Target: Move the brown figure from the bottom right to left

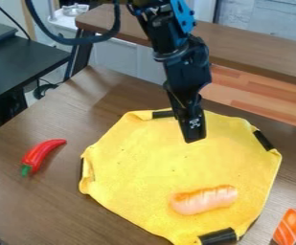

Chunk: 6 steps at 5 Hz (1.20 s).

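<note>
The black gripper (195, 134) hangs over the upper middle of a yellow cloth (143, 167), coming down from the top edge. Below it and slightly to the right, a pinkish-brown, sausage-shaped figure (204, 199) lies on the cloth's lower right part, its right end tilted a little upward in the view. A wide stretch of cloth separates the gripper from the figure, and the two do not touch.
Black strips hold the cloth's edges on the brown table (22, 206). Left of the cloth lies a red chili pepper (41, 154); an orange salmon-like piece (290, 227) is at the lower right. A brown ledge (259, 45) runs behind the table.
</note>
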Tool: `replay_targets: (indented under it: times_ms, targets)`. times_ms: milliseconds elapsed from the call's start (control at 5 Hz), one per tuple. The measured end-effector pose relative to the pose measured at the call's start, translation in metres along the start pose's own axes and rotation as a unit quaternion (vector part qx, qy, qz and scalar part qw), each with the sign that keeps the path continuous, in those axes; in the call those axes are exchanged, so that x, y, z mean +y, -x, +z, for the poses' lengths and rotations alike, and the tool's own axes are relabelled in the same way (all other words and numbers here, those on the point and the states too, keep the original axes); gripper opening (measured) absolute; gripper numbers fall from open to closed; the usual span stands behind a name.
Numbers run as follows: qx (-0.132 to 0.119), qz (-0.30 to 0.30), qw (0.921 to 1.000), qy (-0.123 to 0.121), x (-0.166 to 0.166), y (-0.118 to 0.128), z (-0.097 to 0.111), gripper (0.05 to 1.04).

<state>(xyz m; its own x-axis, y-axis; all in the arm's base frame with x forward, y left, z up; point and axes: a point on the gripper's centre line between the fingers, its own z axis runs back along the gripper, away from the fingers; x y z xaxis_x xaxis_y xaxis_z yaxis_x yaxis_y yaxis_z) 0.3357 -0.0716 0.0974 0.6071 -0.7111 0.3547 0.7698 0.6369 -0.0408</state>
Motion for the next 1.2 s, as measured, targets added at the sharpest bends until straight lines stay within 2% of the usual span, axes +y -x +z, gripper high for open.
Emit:
replay_targets:
  times_ms: [200, 400, 600, 1000, 1200]
  targets:
    - [0.013, 0.009, 0.9998, 0.009, 0.0, 0.006, -0.011, 1.001]
    - [0.035, 0.007, 0.9993, -0.005, 0.0, 0.009, -0.031, 1.001]
    - [0.045, 0.0, 0.9988, -0.017, -0.001, 0.016, -0.054, 1.001]
    - [0.045, -0.017, 0.9981, -0.038, -0.006, 0.02, -0.084, 1.001]
    - [0.049, -0.024, 0.9978, -0.038, -0.012, 0.017, -0.094, 1.001]
